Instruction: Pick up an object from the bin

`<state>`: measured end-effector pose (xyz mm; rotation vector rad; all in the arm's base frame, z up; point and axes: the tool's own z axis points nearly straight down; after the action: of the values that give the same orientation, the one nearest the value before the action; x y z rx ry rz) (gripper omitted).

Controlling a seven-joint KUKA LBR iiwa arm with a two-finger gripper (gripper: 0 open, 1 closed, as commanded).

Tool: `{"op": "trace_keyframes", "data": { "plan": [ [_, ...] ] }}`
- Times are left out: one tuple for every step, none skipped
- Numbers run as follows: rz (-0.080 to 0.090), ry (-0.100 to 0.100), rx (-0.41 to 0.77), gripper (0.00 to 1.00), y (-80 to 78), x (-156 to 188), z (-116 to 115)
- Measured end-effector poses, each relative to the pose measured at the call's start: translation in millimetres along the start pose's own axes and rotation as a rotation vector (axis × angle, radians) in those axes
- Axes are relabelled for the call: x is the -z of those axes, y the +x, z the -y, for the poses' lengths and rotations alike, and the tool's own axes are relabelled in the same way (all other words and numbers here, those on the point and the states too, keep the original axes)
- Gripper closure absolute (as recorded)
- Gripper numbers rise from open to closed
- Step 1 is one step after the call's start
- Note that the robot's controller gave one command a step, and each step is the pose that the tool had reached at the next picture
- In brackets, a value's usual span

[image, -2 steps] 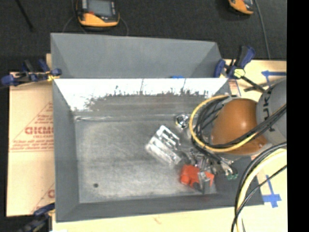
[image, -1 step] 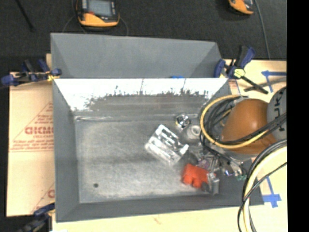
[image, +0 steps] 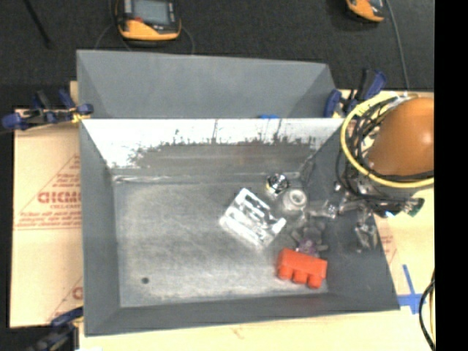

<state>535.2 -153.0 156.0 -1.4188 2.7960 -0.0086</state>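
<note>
From my remote station, the overhead camera view shows the grey metal bin (image: 102, 218) with the arm entering from the right, its orange wrist cover (image: 402, 137) ringed by cables above the bin's right wall. The gripper (image: 349, 221) hangs low in the bin, above and to the right of a red toy block (image: 301, 267), which lies flat on the floor near the front right corner. I cannot tell whether the gripper is open or closed, since its dark metal merges with the shadowed wall, and I can see nothing held in it. Just above the red block, between it and the gripper, lies a small dark object (image: 311, 236) whose shape I cannot make out; it is the thing nearest the gripper. Up and left of the red block rests a clear plastic package (image: 252, 218), tilted on the floor. Farther above the block, near the back wall, sit a small shiny metal piece (image: 276, 183) and a pale round cap (image: 295, 198), close together.
</note>
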Motion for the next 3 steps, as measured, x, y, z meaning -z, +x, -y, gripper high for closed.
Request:
{"op": "trace_keyframes", "data": {
  "plan": [
    [0.012, -0.007, 0.392, 0.00, -38.0, -71.4, 26.2],
    [0.007, -0.007, 0.371, 0.00, 2.5, -77.7, -33.6],
    [0.011, 0.006, 0.998, 0.00, 3.3, -68.6, -60.6]
  ]
}}
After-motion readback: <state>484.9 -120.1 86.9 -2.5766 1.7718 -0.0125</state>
